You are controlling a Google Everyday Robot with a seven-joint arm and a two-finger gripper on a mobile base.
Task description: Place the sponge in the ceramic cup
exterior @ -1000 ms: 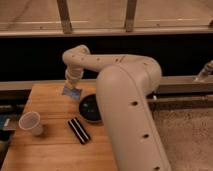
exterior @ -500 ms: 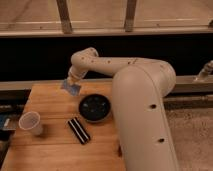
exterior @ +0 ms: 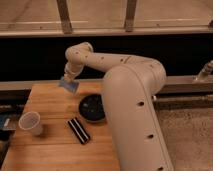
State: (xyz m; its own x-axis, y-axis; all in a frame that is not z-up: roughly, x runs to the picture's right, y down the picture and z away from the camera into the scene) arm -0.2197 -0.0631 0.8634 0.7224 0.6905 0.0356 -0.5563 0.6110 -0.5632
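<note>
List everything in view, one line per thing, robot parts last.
sponge: one, light blue, held in the gripper above the table's far edge
ceramic cup: one, white, on the table's left side
bowl: one, black, on the table's right part, beside the arm
striped block: one, black, on the table in front of the bowl
table: one, light wood, lower left of view
arm: one, cream, reaching from lower right to the table's far side
gripper: one, cream, shut on the sponge
</note>
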